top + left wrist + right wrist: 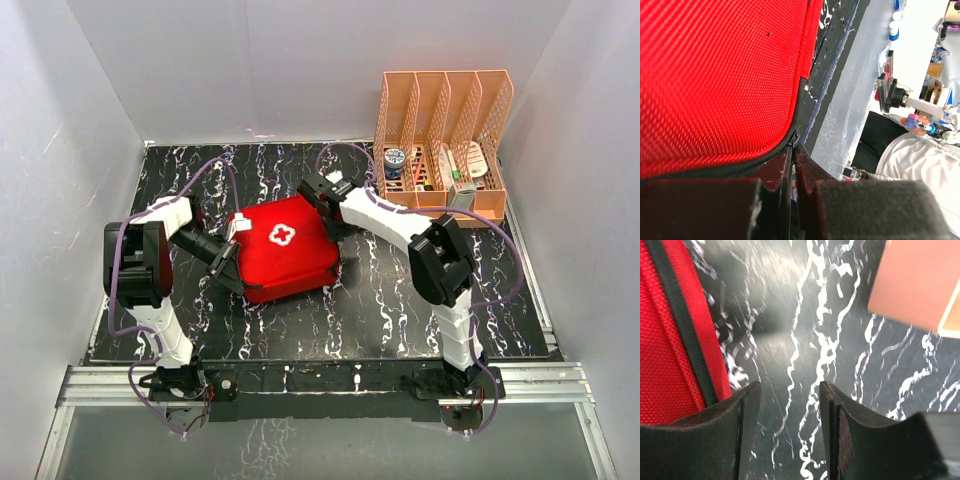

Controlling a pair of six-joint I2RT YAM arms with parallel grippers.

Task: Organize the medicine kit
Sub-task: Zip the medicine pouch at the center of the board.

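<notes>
Left gripper [794, 152] jaws pressed together, no gap visible, tips right at the black zip band [740, 167] on the medicine kit [715, 75] corner. Can't tell if anything is pinched. Red fabric fills the left and top. Strip of black marbled tabletop [832, 45] runs beside it. Background clutter is blurred.

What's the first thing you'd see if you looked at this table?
The bright red medicine kit with its white cross jumps out, lying face-up in the middle of the black marbled table. The left tool is pinched shut at the kit's zip edge, and the right tool stands open beside its far corner. At the back right is an orange-pink file rack with small things in it.
</notes>
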